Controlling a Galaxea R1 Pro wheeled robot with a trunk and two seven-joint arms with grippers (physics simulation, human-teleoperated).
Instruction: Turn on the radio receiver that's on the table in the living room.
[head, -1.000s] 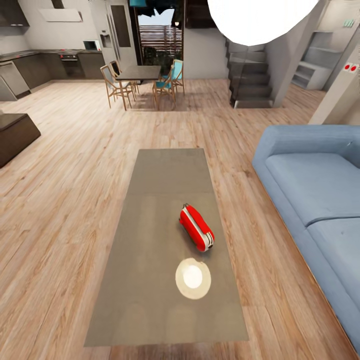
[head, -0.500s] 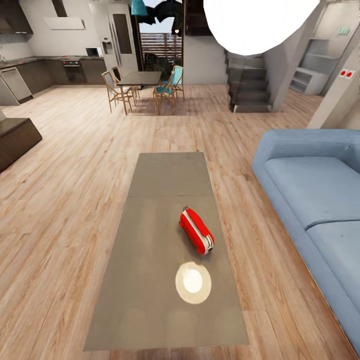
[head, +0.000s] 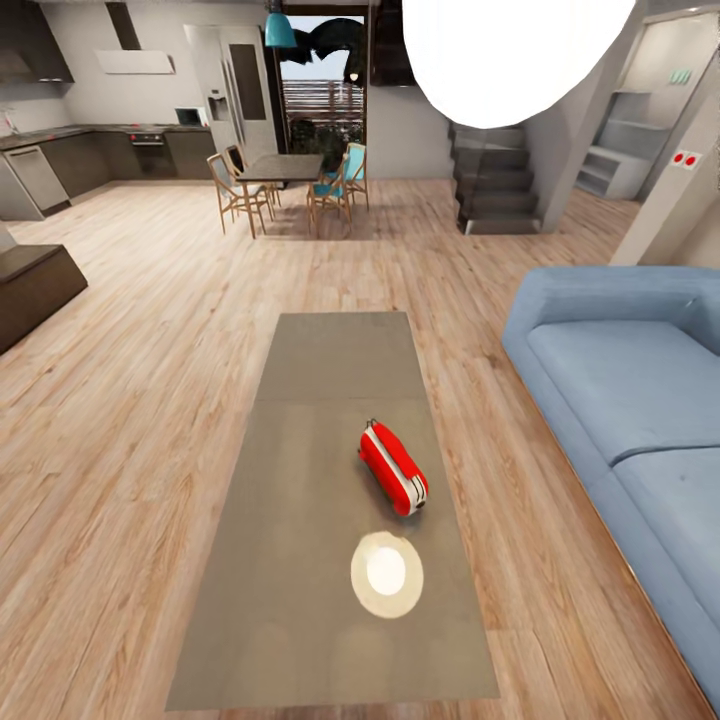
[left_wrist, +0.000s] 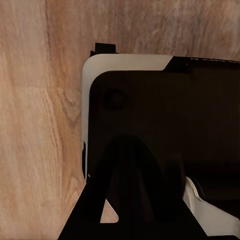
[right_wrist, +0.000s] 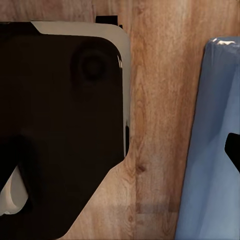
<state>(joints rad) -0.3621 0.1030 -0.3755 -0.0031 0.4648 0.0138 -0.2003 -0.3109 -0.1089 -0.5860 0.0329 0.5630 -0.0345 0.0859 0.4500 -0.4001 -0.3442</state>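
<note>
Lying tilted on the grey table (head: 300, 480) beside a blue sofa (head: 620, 390), the red radio (head: 393, 468) waits; either tool's grip state cannot be told.

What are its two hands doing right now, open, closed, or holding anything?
Left end effector: cannot be told; the left wrist view shows dark shapes over the wood floor.
Right end effector: cannot be told; its view shows floor and the sofa.

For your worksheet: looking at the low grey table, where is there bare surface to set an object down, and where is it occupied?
The table is bare along its left side and beyond the seam at its far end. The radio receiver lies right of centre, with a round bright patch just nearer.
</note>
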